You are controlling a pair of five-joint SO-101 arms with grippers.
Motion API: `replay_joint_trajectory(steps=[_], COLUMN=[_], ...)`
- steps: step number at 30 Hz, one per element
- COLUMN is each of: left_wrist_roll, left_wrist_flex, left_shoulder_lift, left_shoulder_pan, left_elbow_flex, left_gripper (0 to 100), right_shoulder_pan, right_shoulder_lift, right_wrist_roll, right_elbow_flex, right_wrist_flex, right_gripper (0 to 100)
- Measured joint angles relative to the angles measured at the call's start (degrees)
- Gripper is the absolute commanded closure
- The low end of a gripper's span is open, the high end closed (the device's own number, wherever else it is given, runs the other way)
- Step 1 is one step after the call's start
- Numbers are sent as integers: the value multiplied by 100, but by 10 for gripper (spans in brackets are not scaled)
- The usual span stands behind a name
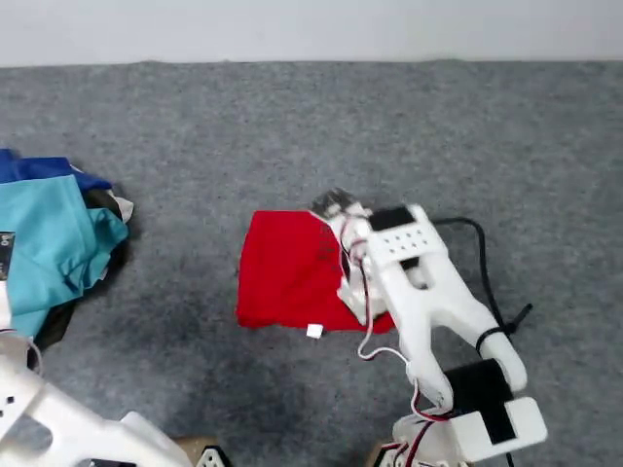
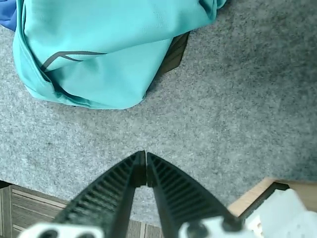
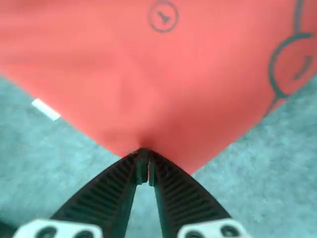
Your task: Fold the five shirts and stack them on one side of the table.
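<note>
A red shirt (image 1: 287, 272) lies flat in the middle of the grey table, with a small white label (image 1: 314, 331) at its near edge. My right gripper (image 3: 142, 159) is shut and empty just over that shirt's near right corner, where the red cloth (image 3: 148, 74) lies flat under the tips; from above it sits under the white arm (image 1: 358, 306). At the left side is a loose pile: a teal shirt (image 1: 54, 248) on top, a blue one (image 1: 39, 167) behind and a dark one (image 1: 102, 199) underneath. My left gripper (image 2: 146, 171) is shut and empty over bare carpet, a short way from the teal shirt (image 2: 109, 49).
A black cable (image 1: 487, 263) runs over the carpet right of the red shirt. The table's wooden front edge (image 2: 257, 196) lies close behind my left gripper. Bare grey carpet (image 1: 389, 126) stretches across the back and the far right.
</note>
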Motion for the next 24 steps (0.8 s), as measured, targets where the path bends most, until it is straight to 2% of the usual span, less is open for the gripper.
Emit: replay_joint_trajectory(steps=[3, 6, 12, 17, 24], left_wrist_roll=[0, 0, 0, 0, 26], left_wrist_flex=[0, 0, 0, 0, 0], left_shoulder_lift=[0, 0, 0, 0, 0], left_shoulder_pan=[0, 0, 0, 0, 0], left_elbow_flex=[0, 0, 0, 211, 624], left_gripper=[985, 985, 985, 985, 985], right_shoulder_pan=[62, 88, 105, 273, 897], right_shoulder_lift=[0, -176, -536, -237, 1521], right_wrist_roll=[0, 0, 0, 9, 9], right_elbow_flex=[299, 220, -1002, -1662, -2119], right_wrist_flex=[-396, -237, 158, -624, -1776], right_gripper=[990, 990, 989, 989, 989])
